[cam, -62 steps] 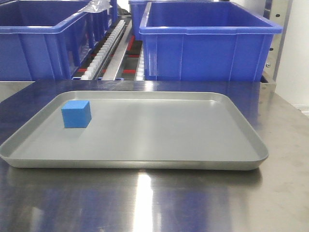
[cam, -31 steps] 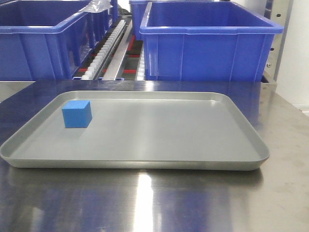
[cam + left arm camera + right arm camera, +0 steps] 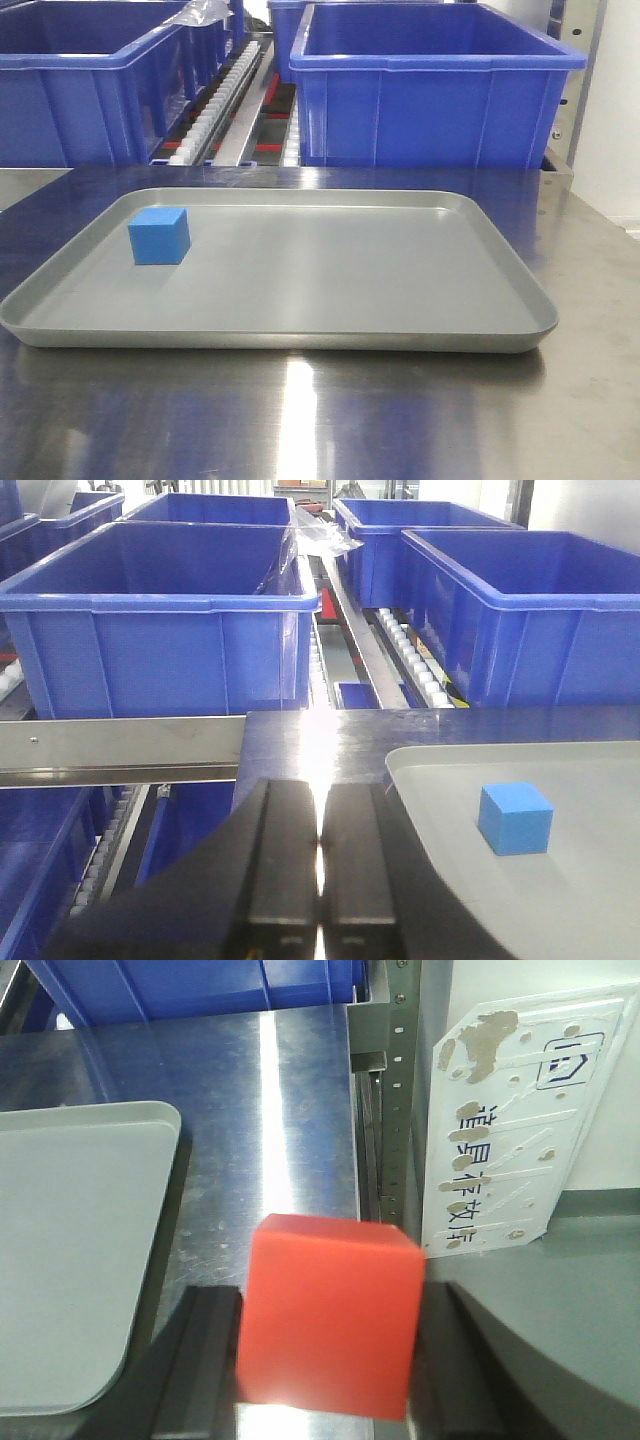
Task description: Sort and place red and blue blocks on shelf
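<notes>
Red, matte and plain-faced, the red block [image 3: 330, 1320] is clamped between my right fingers [image 3: 205, 1360], over the steel surface [image 3: 270, 1110] just beside the tray [image 3: 60, 1260]. The light blue block [image 3: 159, 236] rests on the tray's left side. My left fingers [image 3: 285, 870] are slightly open, empty.

The blue block [image 3: 159, 236] is seen as a small matte cube of light blue. It is set flat and upright on the tray [image 3: 300, 338], near the left rim and toward the far side, with one face turned almost squarely to the front view.

The red block [image 3: 330, 1330] is seen as a bright red matte cube (edges slightly blurred at this close range). It is gripped on two opposite sides by the right gripper [image 3: 328, 1365], slightly tilted, and held over the table [image 3: 270, 1110] just beside the tray's right rim.
</notes>
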Motion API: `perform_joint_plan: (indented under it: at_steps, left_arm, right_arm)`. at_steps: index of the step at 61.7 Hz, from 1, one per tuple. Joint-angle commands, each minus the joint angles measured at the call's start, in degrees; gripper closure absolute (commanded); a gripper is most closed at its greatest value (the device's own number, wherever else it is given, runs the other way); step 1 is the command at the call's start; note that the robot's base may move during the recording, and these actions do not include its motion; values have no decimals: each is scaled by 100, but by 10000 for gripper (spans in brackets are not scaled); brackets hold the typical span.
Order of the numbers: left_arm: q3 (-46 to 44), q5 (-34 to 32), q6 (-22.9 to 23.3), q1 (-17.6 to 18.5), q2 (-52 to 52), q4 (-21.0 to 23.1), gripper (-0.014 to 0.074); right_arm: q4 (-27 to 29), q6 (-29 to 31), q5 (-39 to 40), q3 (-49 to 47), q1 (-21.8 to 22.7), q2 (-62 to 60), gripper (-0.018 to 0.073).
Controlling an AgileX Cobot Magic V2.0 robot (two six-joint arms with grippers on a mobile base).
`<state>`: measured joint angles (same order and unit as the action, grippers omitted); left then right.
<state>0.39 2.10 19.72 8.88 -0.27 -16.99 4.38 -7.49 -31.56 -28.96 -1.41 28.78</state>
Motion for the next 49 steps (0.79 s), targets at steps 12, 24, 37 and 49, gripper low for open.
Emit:
perform_joint_plan:
  at_steps: [12, 24, 37, 49]
  left_arm:
    - [190, -460, 22, 30, -112, 6, 455]
    - [190, -460, 22, 30, -112, 6, 455]
    - [190, -460, 22, 30, -112, 6, 456]
    - [190, -460, 22, 30, -112, 6, 456]
  right_arm:
    - [-41, 12, 441, -164, 42, 8, 510]
    - [-41, 12, 441, -164, 42, 8, 510]
    - [-41, 12, 441, -164, 42, 8, 510]
    - [-41, 12, 441, -164, 42, 8, 510]
